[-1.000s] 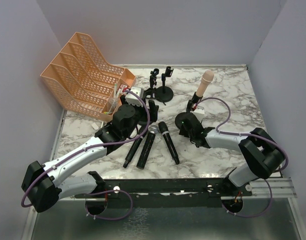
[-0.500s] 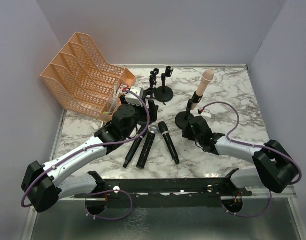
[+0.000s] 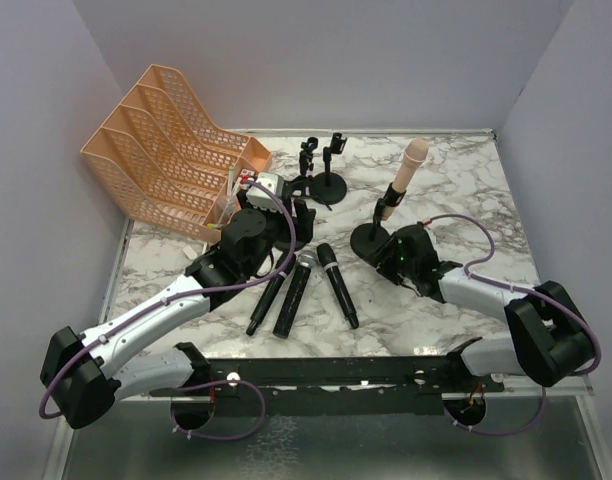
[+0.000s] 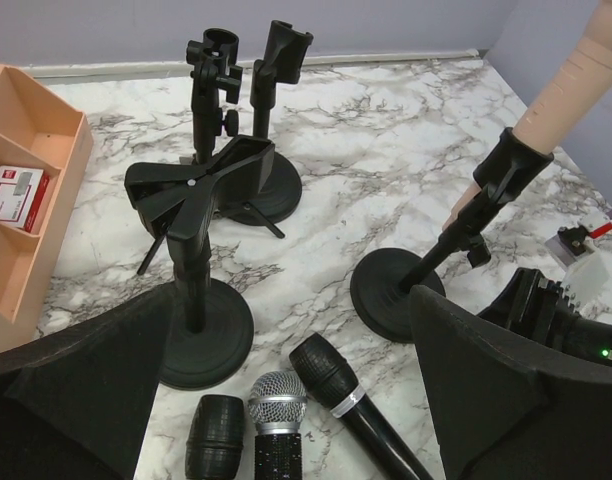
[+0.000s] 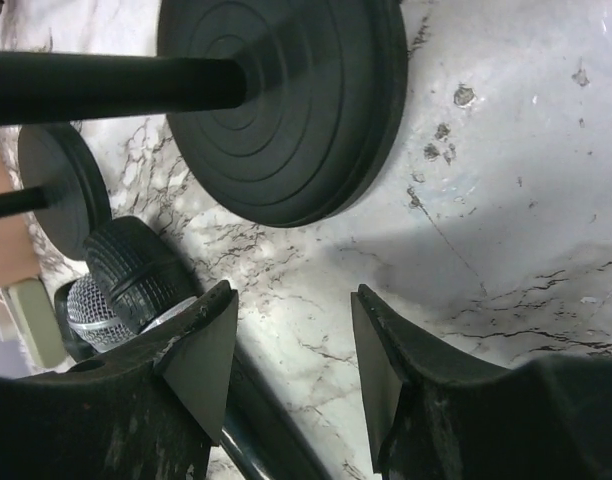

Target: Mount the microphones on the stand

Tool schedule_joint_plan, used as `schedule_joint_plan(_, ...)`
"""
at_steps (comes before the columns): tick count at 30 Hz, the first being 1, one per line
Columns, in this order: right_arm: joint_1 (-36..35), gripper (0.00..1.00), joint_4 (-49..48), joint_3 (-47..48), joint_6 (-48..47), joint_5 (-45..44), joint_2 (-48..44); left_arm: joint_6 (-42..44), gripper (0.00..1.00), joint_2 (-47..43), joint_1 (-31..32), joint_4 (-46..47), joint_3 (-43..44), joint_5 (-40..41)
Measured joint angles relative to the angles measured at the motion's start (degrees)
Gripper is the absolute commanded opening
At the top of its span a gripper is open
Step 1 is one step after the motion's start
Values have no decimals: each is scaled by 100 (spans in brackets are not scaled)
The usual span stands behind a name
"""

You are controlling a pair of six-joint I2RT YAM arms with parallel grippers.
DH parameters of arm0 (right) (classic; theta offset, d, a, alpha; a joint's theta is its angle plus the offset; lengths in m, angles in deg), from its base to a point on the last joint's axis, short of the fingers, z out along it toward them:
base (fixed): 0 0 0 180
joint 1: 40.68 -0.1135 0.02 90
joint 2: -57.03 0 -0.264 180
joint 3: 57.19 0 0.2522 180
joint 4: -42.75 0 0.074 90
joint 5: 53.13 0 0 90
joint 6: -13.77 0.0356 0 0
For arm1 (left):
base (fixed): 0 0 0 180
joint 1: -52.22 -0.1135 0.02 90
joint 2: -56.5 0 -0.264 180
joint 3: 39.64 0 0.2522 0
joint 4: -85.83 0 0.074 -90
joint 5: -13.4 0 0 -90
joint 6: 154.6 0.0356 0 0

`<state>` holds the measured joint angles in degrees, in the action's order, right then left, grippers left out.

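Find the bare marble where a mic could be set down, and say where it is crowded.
Free: the far right corner, between the pink mic and the table edge; the near strip in front of the three lying mics. Crowded: the centre, with those mics, the stands and the left tool; the far left, by the tray.

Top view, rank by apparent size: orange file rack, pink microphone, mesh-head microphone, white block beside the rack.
Largest: orange file rack.
Next, mesh-head microphone and pink microphone: alike, and the pink one tilts up toward the camera, so unranked.
Smallest: white block.
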<state>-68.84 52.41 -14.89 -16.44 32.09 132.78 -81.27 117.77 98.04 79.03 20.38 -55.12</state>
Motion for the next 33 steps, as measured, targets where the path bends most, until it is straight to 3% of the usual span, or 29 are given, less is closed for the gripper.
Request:
schedule_joint_plan(18, 796, 42, -667, 415, 1276, 796, 1248, 22, 99, -42, 0, -28, 72, -2)
schedule_joint_plan(33, 1364, 45, -1040, 2162, 1462, 1040, 2990, 192, 99, -44, -2, -243, 243, 0)
